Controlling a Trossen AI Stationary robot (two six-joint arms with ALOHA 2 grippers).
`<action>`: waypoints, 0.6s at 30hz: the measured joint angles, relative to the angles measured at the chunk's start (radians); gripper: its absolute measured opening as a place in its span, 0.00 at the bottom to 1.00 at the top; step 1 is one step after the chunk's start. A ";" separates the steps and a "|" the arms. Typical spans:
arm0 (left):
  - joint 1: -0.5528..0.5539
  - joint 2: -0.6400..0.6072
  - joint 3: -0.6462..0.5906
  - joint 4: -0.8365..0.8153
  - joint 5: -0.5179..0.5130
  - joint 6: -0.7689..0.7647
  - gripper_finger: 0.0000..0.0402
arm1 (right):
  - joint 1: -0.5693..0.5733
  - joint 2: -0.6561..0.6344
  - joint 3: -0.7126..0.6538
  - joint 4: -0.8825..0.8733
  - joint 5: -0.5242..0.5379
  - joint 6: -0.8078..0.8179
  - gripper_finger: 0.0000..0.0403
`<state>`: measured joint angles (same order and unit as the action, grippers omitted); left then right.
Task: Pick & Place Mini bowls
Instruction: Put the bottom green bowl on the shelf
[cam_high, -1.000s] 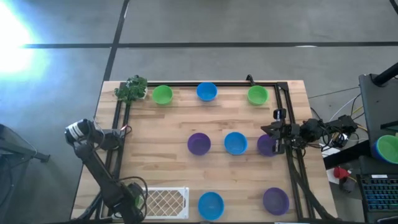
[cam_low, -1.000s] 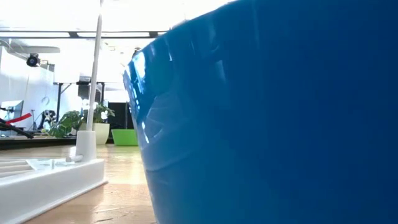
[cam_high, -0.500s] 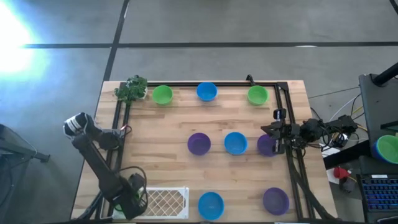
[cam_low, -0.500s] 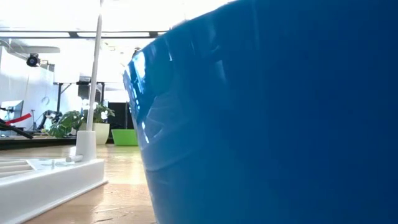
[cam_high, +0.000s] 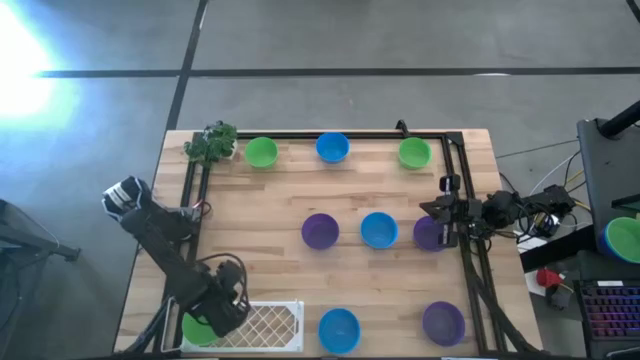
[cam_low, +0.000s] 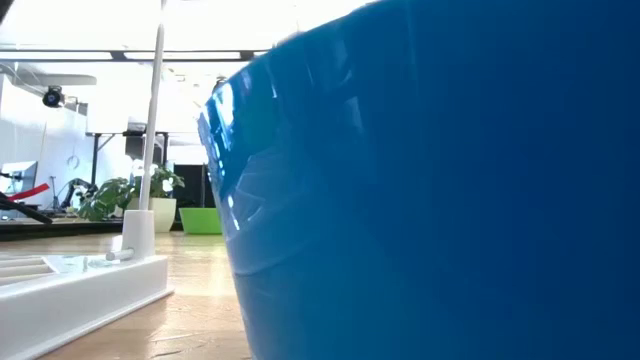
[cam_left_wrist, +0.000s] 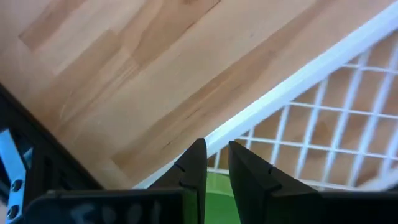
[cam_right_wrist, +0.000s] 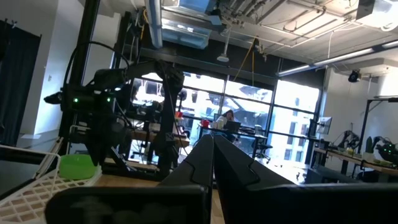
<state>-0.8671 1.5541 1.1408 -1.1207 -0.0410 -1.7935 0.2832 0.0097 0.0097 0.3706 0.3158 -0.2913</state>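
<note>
My left gripper (cam_high: 212, 312) is slightly open and empty, near a green mini bowl (cam_high: 198, 329) at the left end of the white mesh tray (cam_high: 268, 325), at the table's near left. In the left wrist view the green bowl (cam_left_wrist: 217, 194) shows between my fingers, over the tray's rim (cam_left_wrist: 292, 81). My right gripper (cam_right_wrist: 212, 154) is shut and empty, held level by the table's right rail, next to a purple bowl (cam_high: 428, 234). Other bowls stand on their bases on the table: green (cam_high: 261, 152), blue (cam_high: 332, 147), green (cam_high: 414, 153), purple (cam_high: 320, 231), blue (cam_high: 379, 230). My left gripper holds nothing between its two fingers, which come from above and point down. The wrist hides part of the bowl. The bowl rests on the tray.
A blue bowl (cam_high: 339, 330) and a purple bowl (cam_high: 443, 323) stand at the near edge; the blue one (cam_low: 430, 180) fills the low view. A leafy toy plant (cam_high: 212, 142) is at the far left corner. Black rails (cam_high: 190, 215) run along the table's left, far and right sides.
My left arm has swung its gripper a little toward the table's far and right edges over the tray's left end, away from the green bowl, which now shows more from under the wrist.
</note>
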 joint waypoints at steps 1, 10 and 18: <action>0.006 0.004 -0.005 0.001 0.020 0.007 0.15 | 0.000 0.000 0.000 0.000 0.000 0.000 0.02; 0.013 0.008 -0.015 0.054 0.070 0.014 0.15 | 0.000 0.000 0.000 0.000 0.000 0.000 0.02; 0.013 0.016 -0.050 0.143 0.103 0.014 0.15 | 0.000 0.000 0.000 0.000 0.000 0.000 0.02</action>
<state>-0.8539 1.5700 1.0904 -0.9777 0.0616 -1.7797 0.2832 0.0093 0.0097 0.3706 0.3159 -0.2913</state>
